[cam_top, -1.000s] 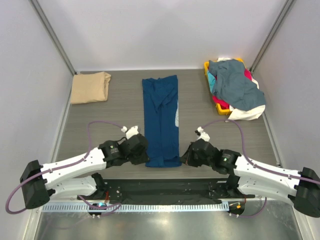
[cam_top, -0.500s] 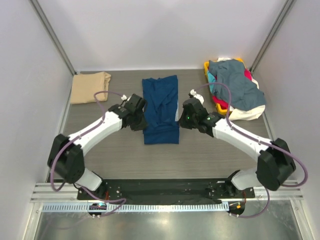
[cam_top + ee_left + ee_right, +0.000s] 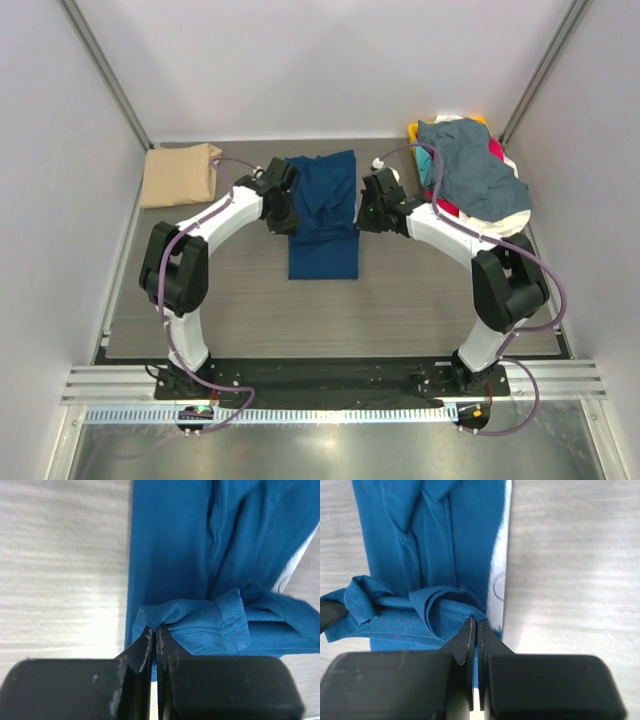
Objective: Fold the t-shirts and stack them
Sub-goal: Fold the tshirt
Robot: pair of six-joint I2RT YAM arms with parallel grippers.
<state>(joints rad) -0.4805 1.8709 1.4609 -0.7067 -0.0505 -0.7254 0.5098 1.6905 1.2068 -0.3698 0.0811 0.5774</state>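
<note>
A navy blue t-shirt [image 3: 323, 225] lies as a long folded strip in the middle of the table, its near end doubled back over itself. My left gripper [image 3: 283, 213] is shut on the shirt's left hem corner [image 3: 165, 620]. My right gripper [image 3: 362, 214] is shut on the right hem corner [image 3: 470, 612], beside a sliver of white print [image 3: 499, 585]. Both hold the hem above the strip's middle. A folded tan t-shirt [image 3: 180, 174] lies at the back left. Slate-blue [image 3: 470, 170], red, teal and white tees are heaped at the back right.
A yellow bin [image 3: 437, 205] holds the heap of tees at the back right, with cloth hanging over its rim. Grey walls close in on both sides and the back. Bare wood-grain table [image 3: 230, 300] lies in front of the shirt.
Both grippers carried the shirt's near hem away from the front edge toward the back, so the strip is now doubled over and much shorter. Both arms are stretched far out.
</note>
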